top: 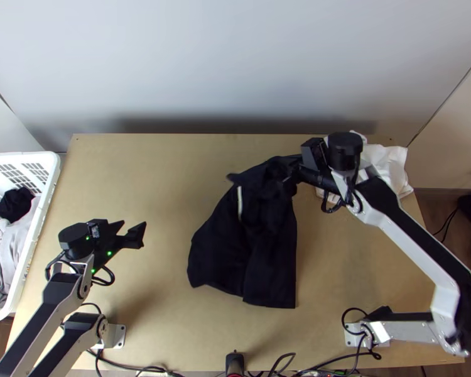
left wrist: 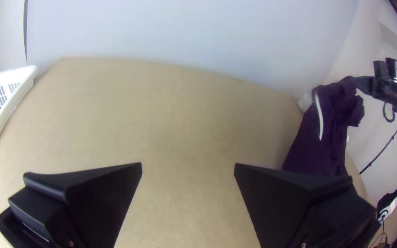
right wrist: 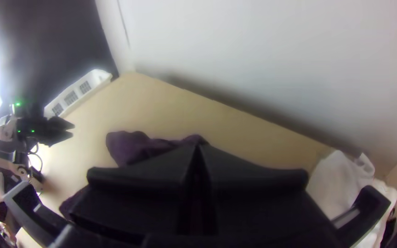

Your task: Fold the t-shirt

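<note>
The black t-shirt (top: 254,232) hangs in loose folds from my right gripper (top: 293,171), its lower part toward the middle of the table. A pale strip shows along one of its edges. In the right wrist view, my right gripper (right wrist: 198,149) has its fingertips together, with the dark cloth (right wrist: 136,146) just beyond and below them. My left gripper (top: 134,230) stands open over the table's left part, well apart from the shirt. In the left wrist view, my left gripper (left wrist: 188,167) has a wide gap, and the raised shirt (left wrist: 320,138) is off to the side.
A white basket (top: 37,235) with grey and black clothes stands at the table's left edge. White cloth (top: 389,164) lies at the back right, beside the right arm. Bare table (top: 147,176) spreads between the basket and the shirt. Cables run along the near edge.
</note>
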